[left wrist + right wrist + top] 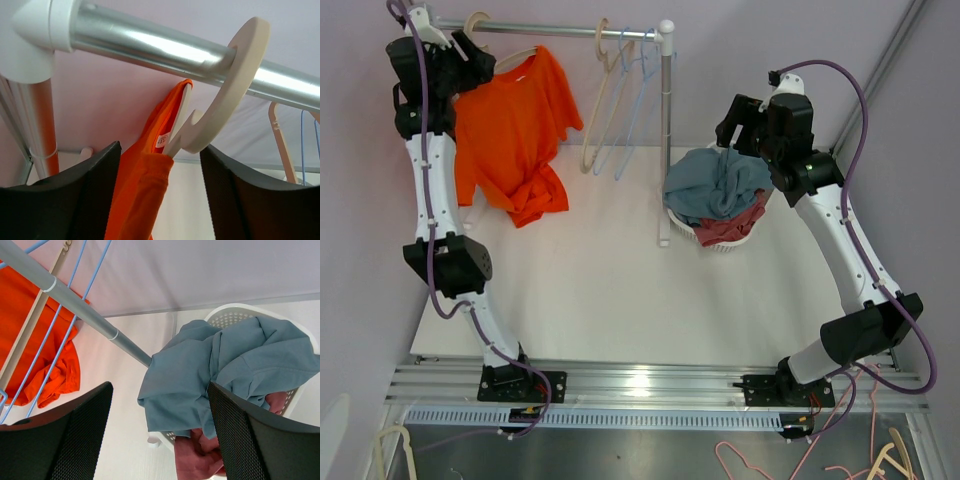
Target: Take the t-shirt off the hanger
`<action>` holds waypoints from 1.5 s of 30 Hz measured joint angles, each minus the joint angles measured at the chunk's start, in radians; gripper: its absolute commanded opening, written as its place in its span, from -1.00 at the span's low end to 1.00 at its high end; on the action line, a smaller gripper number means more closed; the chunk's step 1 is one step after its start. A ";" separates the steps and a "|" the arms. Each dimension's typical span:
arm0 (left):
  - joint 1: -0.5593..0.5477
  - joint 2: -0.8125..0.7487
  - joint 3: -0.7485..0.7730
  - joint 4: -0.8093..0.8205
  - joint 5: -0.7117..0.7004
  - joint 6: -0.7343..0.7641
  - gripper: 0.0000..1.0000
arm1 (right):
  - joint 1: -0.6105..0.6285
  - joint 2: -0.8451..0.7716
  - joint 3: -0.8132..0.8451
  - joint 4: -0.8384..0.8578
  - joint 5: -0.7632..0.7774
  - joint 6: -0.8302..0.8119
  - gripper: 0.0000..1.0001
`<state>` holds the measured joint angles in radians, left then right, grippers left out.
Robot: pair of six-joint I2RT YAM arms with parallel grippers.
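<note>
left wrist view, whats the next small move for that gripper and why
Probably close the left gripper on the neck of the hanger. Its fingers stand open on either side of the neck and the collar of the orange t-shirt, the hook is over the rail, and nothing is gripped yet.

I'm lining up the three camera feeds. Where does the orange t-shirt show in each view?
Top external: orange t-shirt at upper left, hanging under the rail.
Left wrist: orange t-shirt at bottom centre, on the beige hanger, between the fingers of the left tool.
Right wrist: orange t-shirt at the far left edge.
Shared landmark: the metal rack.
</note>
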<state>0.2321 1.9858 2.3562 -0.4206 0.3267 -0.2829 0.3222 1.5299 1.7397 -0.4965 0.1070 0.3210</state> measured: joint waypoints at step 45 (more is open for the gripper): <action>-0.071 -0.243 -0.130 0.093 -0.041 -0.058 -0.99 | 0.068 -0.075 -0.075 0.177 -0.315 -0.156 0.68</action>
<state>0.1612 1.7428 2.2261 -0.3275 0.2855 -0.3412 0.3904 1.4548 1.6646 -0.3195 -0.2081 0.1654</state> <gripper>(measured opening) 0.040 0.836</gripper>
